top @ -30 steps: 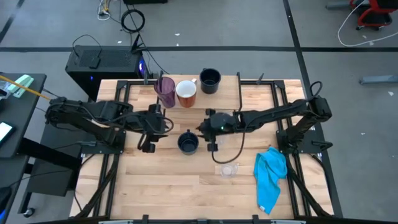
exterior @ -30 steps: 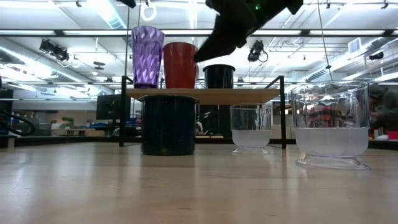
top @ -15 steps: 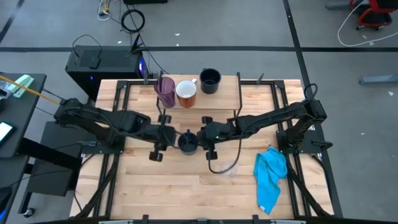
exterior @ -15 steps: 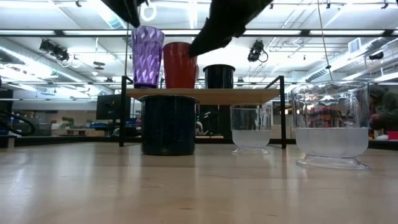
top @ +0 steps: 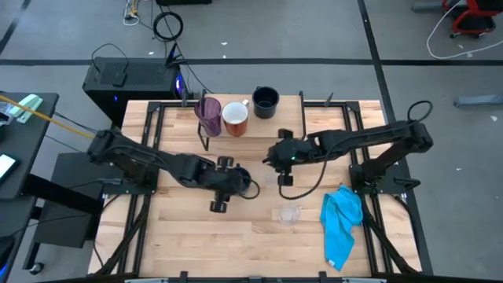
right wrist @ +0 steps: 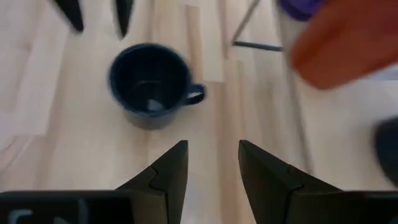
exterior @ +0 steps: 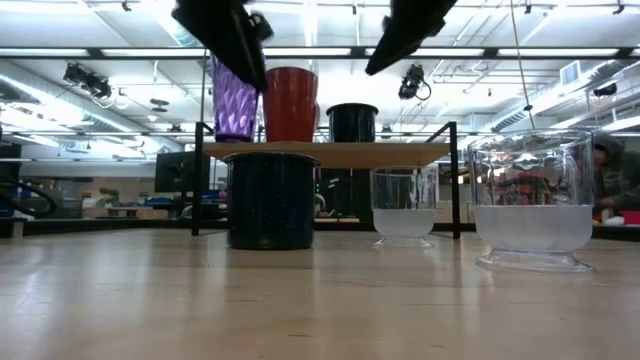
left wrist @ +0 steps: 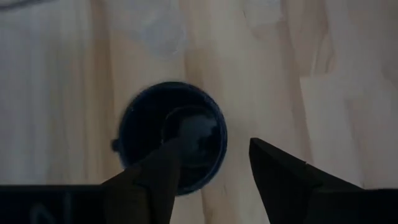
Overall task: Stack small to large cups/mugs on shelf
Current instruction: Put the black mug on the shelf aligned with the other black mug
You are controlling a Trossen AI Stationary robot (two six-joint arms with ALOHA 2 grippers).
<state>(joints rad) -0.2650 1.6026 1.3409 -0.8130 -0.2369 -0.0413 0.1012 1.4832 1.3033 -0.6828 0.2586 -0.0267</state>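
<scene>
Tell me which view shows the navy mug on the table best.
The right wrist view: the navy mug on the table shows whole, rim, inside and handle. The left wrist view shows it blurred behind the left gripper; the high view mostly hides it; the low view shows only its side.

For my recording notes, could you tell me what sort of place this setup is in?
Most likely a robotics lab or workshop: a butcher-block table on a black frame standing on a grey floor with loose cables, a computer tower behind it, and long ceiling strip lights over an open room.
</scene>
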